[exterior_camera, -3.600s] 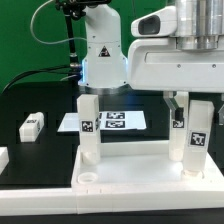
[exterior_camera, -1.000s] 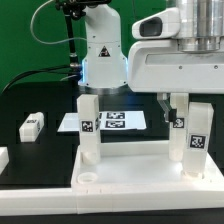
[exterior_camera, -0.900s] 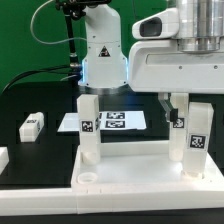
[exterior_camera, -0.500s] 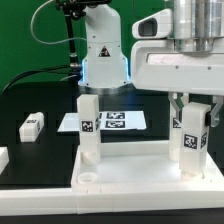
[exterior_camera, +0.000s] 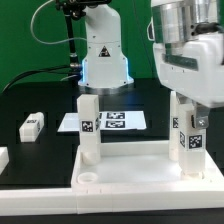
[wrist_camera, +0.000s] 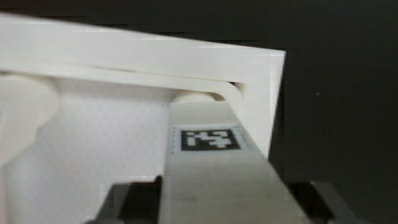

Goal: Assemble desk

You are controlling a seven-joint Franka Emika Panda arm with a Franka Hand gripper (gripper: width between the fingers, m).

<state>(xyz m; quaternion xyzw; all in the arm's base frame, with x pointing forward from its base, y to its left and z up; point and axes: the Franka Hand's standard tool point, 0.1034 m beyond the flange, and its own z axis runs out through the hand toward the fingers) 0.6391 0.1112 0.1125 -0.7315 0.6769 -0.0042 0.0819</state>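
Note:
The white desk tabletop (exterior_camera: 130, 165) lies at the front of the black table with its raised rim up. One white tagged leg (exterior_camera: 88, 125) stands upright in its left corner socket. A second leg (exterior_camera: 187, 140) stands in the right corner, turned so that two tagged faces show. My gripper (exterior_camera: 188, 108) is shut on the top of this right leg, with the hand rotated. In the wrist view the leg (wrist_camera: 217, 150) runs between my fingers (wrist_camera: 134, 205) down to the tabletop's corner (wrist_camera: 143, 70). My gripper (wrist_camera: 222, 205) holds it at both sides.
A loose tagged leg (exterior_camera: 33, 124) lies on the table at the exterior view's left, and another white part (exterior_camera: 3, 157) shows at the left edge. The marker board (exterior_camera: 112, 121) lies behind the tabletop, before the robot base (exterior_camera: 103, 55).
My hand has rotated on the right leg, and the leg has turned with it, now showing a corner with two tags. Nothing else moved.

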